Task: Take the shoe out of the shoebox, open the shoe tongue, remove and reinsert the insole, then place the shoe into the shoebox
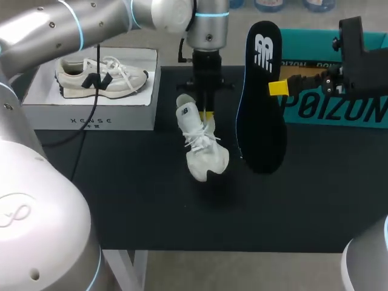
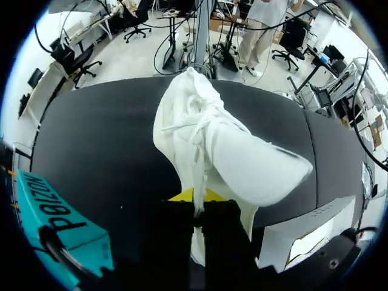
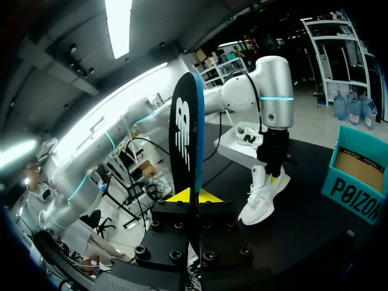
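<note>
shoe: white cloth, matt | insole: black, perhaps foam | table: matt black

White fabric shoe over middle of black table; long black insole right of it; white cardboard shoebox far left; teal cardboard box far right.

Two shoes: one white shoe hanging from the left end effector, and one cream shoe with dark trim lying in a box. One insole, black, gripped by the right end effector. Two boxes: one white shoebox and one teal box. Two arms, the left arm and the right arm, each with one end effector, so two end effectors. One dark surface lies under them.
</note>
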Robot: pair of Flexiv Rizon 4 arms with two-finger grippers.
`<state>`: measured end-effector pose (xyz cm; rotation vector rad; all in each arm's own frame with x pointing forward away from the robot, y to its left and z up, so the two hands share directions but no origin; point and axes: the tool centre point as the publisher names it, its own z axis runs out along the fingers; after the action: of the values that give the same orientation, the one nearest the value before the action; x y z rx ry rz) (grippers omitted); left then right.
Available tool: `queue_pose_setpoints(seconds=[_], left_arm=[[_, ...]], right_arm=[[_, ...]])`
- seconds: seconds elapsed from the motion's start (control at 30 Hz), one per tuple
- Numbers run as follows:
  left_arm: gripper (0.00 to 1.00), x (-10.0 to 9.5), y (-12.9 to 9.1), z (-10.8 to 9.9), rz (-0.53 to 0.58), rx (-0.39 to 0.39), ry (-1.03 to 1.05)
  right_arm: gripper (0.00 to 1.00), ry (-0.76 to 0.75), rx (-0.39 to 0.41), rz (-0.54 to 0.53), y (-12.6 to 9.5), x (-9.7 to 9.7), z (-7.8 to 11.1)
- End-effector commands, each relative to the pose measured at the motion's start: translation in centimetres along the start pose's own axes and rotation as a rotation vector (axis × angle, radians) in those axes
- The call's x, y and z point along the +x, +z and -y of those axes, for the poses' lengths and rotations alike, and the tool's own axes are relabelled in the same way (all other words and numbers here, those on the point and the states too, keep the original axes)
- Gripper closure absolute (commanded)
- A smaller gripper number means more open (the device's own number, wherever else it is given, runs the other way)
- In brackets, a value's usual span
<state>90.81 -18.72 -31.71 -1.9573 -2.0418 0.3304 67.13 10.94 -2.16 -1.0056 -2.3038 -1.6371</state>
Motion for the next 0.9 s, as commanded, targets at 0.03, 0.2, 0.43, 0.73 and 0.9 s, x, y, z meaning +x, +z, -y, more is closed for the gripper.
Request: queue_pose_setpoints(seconds=[0.03, 0.2, 0.43, 0.73, 0.9], left_arm=[[1.00, -0.8, -0.2, -0.7, -0.200, -0.004, 0.233], [1.00, -1.1, 0.0, -0.8, -0.214, -0.006, 0.209], [1.00, -1.6, 0.5, -1.3, -0.207, -0.066, 0.033], [1.00, -2.2, 0.7, -1.6, -0.249, -0.092, -0.025], [1.00, -2.1, 1.1, -2.1, -0.286, -0.092, -0.015]], right_arm=[[1.00, 0.001, 0.002, -0.001, 0.3, -0.1, -0.1], [1.00, 0.001, 0.002, -0.001, 0.3, -0.1, -0.1], [1.00, 0.001, 0.002, -0.001, 0.3, -0.1, -0.1], [1.00, 0.001, 0.002, -0.001, 0.3, -0.1, -0.1], [1.00, 0.001, 0.002, -0.001, 0.3, -0.1, -0.1]])
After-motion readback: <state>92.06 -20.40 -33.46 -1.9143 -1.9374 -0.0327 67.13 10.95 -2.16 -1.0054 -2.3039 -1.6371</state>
